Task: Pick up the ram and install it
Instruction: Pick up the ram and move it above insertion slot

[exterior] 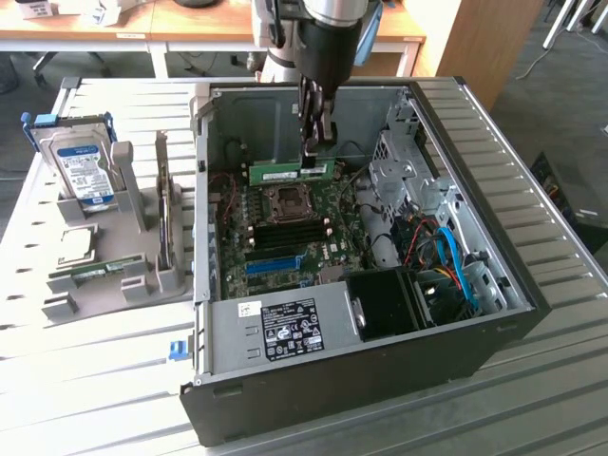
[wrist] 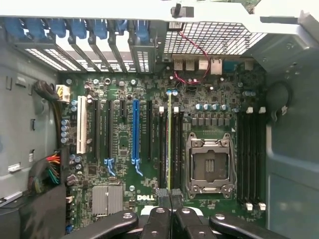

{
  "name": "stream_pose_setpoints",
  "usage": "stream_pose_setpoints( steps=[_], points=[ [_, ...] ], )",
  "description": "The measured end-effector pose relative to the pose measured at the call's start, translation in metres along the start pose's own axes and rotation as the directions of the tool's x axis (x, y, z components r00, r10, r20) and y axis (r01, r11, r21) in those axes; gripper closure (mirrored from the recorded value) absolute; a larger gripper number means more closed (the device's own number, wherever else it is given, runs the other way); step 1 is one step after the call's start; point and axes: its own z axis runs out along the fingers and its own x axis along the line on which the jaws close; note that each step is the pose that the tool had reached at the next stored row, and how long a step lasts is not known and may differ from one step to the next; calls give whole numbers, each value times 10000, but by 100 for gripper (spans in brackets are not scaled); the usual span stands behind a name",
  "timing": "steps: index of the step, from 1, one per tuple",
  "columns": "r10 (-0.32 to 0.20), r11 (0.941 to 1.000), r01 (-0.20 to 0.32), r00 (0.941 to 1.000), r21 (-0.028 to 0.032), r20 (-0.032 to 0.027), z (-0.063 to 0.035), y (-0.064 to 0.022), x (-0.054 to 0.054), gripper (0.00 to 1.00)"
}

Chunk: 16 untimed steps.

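The ram (exterior: 281, 173) is a long green stick. My gripper (exterior: 318, 155) is shut on its upper edge, inside the open computer case (exterior: 494, 313) above the middle of the motherboard (exterior: 285, 237). In the wrist view the ram (wrist: 169, 139) appears edge-on as a thin line running away from my gripper (wrist: 170, 195). It lies in line with the black memory slots between the empty processor socket (wrist: 209, 167) and the expansion slots. I cannot tell whether its lower edge touches a slot.
A grey holder (exterior: 133, 275) on the exterior view's left carries a hard drive (exterior: 84, 166), a silver processor chip (exterior: 76, 244) and another green stick (exterior: 90, 274). Inside the case are the power supply (exterior: 285, 328), a metal drive cage (exterior: 404, 176) and coloured cables (exterior: 451, 266).
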Motion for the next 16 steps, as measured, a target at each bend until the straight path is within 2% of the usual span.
stream_pose_setpoints(
  steps=[11,16],
  points=[
    [0,10000,0,10000,0,1,200,-8,6,89],
    [1,10000,-1,10000,0,-1,209,-8,7,89]
  ],
)
